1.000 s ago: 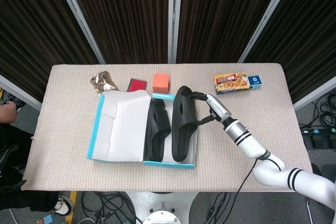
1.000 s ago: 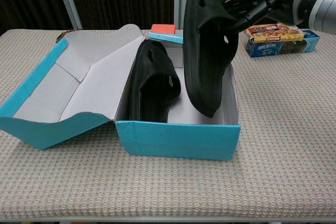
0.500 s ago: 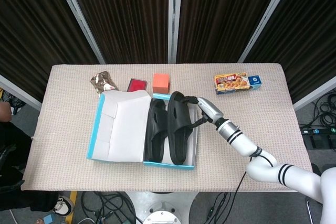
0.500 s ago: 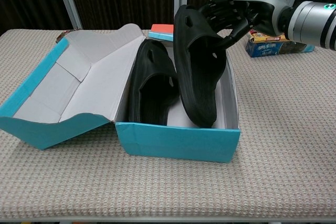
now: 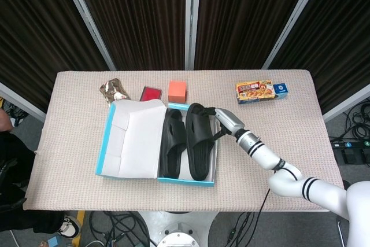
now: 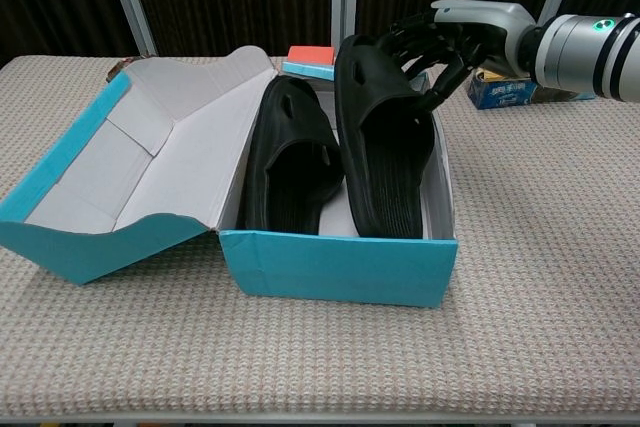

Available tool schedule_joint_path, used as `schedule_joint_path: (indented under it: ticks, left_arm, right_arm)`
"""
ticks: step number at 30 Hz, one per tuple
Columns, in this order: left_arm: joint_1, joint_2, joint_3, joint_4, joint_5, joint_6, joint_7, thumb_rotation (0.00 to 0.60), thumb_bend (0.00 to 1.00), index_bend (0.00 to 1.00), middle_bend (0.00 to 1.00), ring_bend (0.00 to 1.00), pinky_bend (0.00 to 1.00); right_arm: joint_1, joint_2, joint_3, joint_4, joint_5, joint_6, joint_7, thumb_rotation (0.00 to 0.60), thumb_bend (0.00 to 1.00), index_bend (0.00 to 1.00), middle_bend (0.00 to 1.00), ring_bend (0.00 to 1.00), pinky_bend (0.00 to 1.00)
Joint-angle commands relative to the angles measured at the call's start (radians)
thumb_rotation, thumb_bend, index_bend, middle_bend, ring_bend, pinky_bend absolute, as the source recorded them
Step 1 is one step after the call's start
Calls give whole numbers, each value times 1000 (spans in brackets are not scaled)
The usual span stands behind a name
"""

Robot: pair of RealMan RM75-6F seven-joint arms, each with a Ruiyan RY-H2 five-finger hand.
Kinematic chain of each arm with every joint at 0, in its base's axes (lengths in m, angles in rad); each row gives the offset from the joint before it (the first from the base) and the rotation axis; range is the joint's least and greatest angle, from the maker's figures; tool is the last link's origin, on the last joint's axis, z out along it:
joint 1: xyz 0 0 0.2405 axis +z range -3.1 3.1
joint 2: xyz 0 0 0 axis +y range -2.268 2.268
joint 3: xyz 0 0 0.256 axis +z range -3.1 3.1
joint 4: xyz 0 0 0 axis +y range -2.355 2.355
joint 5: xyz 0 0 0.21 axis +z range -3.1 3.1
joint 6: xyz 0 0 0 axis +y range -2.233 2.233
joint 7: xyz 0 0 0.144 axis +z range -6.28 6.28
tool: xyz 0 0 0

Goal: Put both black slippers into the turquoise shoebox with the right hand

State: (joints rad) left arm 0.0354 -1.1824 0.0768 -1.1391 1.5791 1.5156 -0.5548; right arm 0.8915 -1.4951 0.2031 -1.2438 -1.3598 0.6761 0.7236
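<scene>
The turquoise shoebox (image 5: 105, 143) (image 6: 335, 267) stands open in the middle of the table, its white-lined lid (image 6: 130, 167) folded out to the left. One black slipper (image 5: 172, 143) (image 6: 292, 162) lies in the box's left half. The second black slipper (image 5: 198, 141) (image 6: 385, 167) lies beside it in the right half, sole down, its far end slightly raised. My right hand (image 5: 222, 122) (image 6: 440, 42) is at the box's far right corner, fingers curled around that slipper's strap and far end, still holding it. The head view shows my left hand's fingers at the table's left edge.
A yellow and blue food box (image 5: 261, 91) (image 6: 505, 92) lies at the back right, just behind my right hand. An orange block (image 5: 177, 91) (image 6: 308, 55), a red flat item (image 5: 151, 93) and a brown packet (image 5: 114, 90) sit behind the shoebox.
The second slipper went from being held tilted over the box to being lowered into it next to the first. My right hand came down and leftward with it.
</scene>
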Motion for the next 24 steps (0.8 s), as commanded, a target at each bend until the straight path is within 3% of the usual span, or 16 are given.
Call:
schedule_joint_path:
  ticks: [1,18,21,24]
  left_arm:
    - [0,0,-1,1,-1,-1,-1,600,0,90,162,51,81]
    - [-2,0,1,1,1,-7,-6,600,0,93,162,51,81]
    - [-2,0,1,2,0,-8,-8,600,0,93,162,51,81]
    - [-2,0,1,3,0,-9,-10,600,0,93,162,51,81]
  right_arm:
    - [6,-6,-1,5,4,-10,-7,600,87,562,528,183,208]
    - [29,11,0,-2,70,-122,-58,600,92,558,504,181,209]
    - [34,24,3,-19,72,-140,-65,600,16,463,442,144,209]
    - [41,38,5,-34,73,-158,-72,600,0,299,327,66,203]
